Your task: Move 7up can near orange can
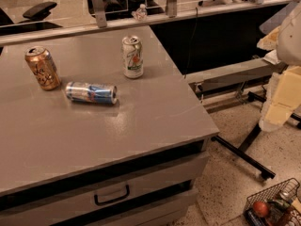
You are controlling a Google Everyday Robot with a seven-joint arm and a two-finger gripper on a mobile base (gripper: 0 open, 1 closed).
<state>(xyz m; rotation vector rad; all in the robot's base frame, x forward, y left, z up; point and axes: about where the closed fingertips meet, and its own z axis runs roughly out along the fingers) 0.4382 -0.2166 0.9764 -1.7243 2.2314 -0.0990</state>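
Observation:
The 7up can (132, 56) stands upright at the back of the grey table (155, 121), right of centre. The orange can (42, 68) stands upright near the table's back left, well apart from the 7up can. My gripper (273, 117) hangs at the end of the cream arm at the far right, off the table's right side, over the floor and far from both cans. It holds nothing that I can see.
A silver-and-blue can (91, 92) lies on its side between the two cans, a little nearer the front. A small bottle (140, 12) sits on the ledge behind. A wire basket (275, 206) with items stands on the floor at bottom right.

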